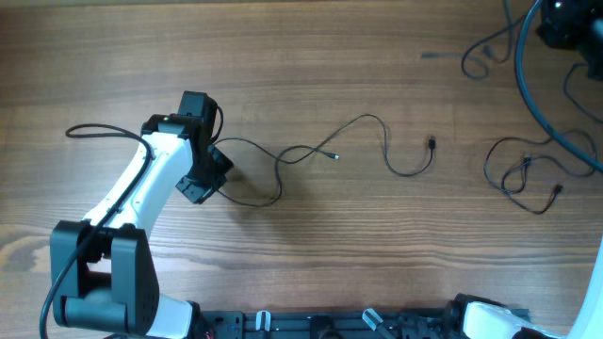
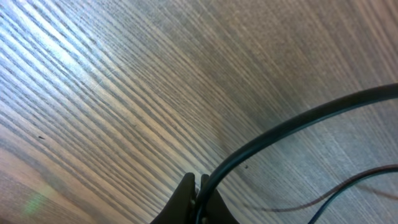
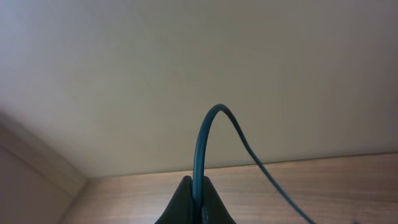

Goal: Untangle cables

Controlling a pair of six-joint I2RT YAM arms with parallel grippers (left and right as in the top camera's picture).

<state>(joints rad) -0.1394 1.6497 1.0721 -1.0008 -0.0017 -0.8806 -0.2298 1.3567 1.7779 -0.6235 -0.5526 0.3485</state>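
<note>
Pinching a thin black cable (image 2: 298, 121) between closed fingers, the left gripper (image 2: 199, 185) sits low over the wooden table (image 1: 311, 254); that cable trails right to a small plug (image 1: 431, 143); a loose tangle (image 1: 523, 177) lies well apart, farther right; the right gripper (image 3: 199, 196) is clamped on a second cable (image 3: 199, 155).

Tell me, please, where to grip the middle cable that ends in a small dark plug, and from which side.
Grip the cable just behind its dark plug, coming straight down from above. That end lies flat on the table, apart from the crossing loops further left.
</note>
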